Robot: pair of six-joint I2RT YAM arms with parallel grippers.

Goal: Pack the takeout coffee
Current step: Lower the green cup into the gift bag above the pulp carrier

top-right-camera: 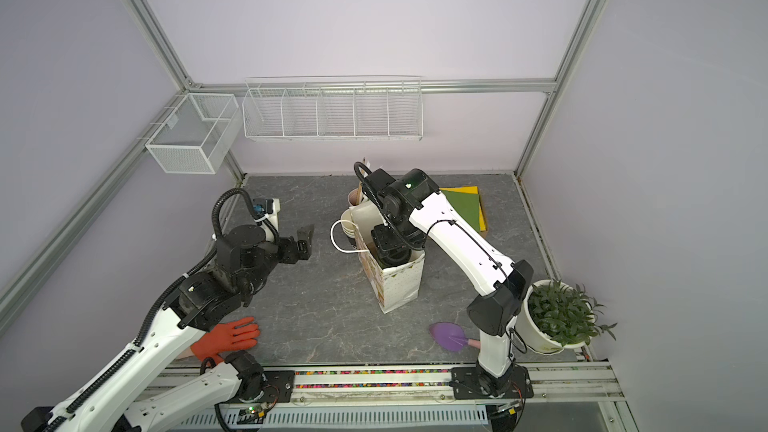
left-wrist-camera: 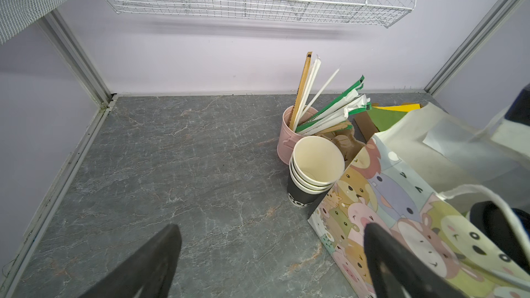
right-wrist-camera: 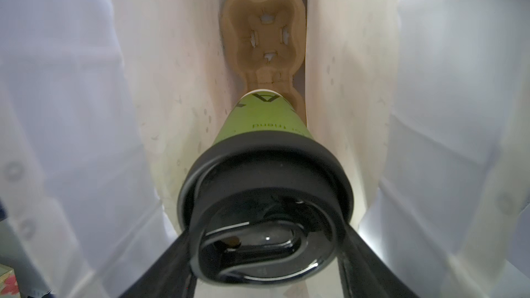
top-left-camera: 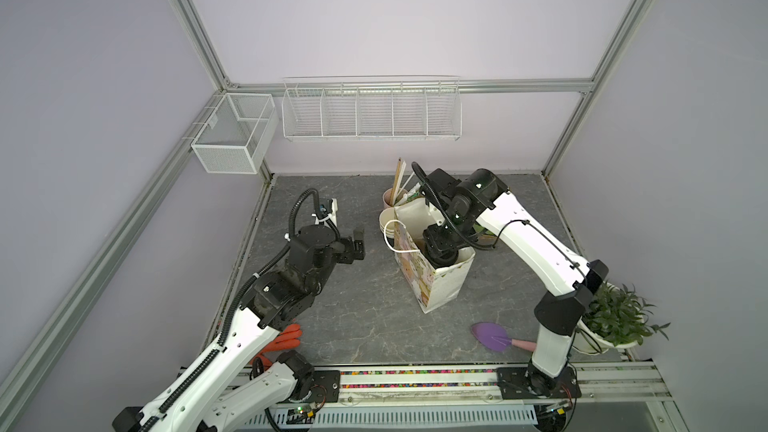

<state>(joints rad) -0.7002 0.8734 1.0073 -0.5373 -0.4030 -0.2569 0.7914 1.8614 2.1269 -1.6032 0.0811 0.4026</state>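
The small tapered green paper takeout coffee cup [right-wrist-camera: 266, 121] with its black round plastic lid [right-wrist-camera: 266, 196] is inside the cartoon-animal printed gift bag [top-left-camera: 451, 288], which stands open on the grey marbled table [top-left-camera: 353, 317] in both top views. The cup stands upright. Its long axis runs straight down the depth of the bag, with the lid towards the bag's mouth and the narrow base towards the bottom. The base is over the nearer socket of the brown moulded-pulp cup carrier [right-wrist-camera: 238, 24] lying on the bag's floor; whether it is seated there cannot be told.

The right gripper [right-wrist-camera: 268, 233] reaches down into the bag, its jaws clasped on the lid's rim from two opposite sides.

The left gripper [top-left-camera: 359, 245] hangs above bare table to the left of the bag, apart from it, its jaws spread wide and empty.
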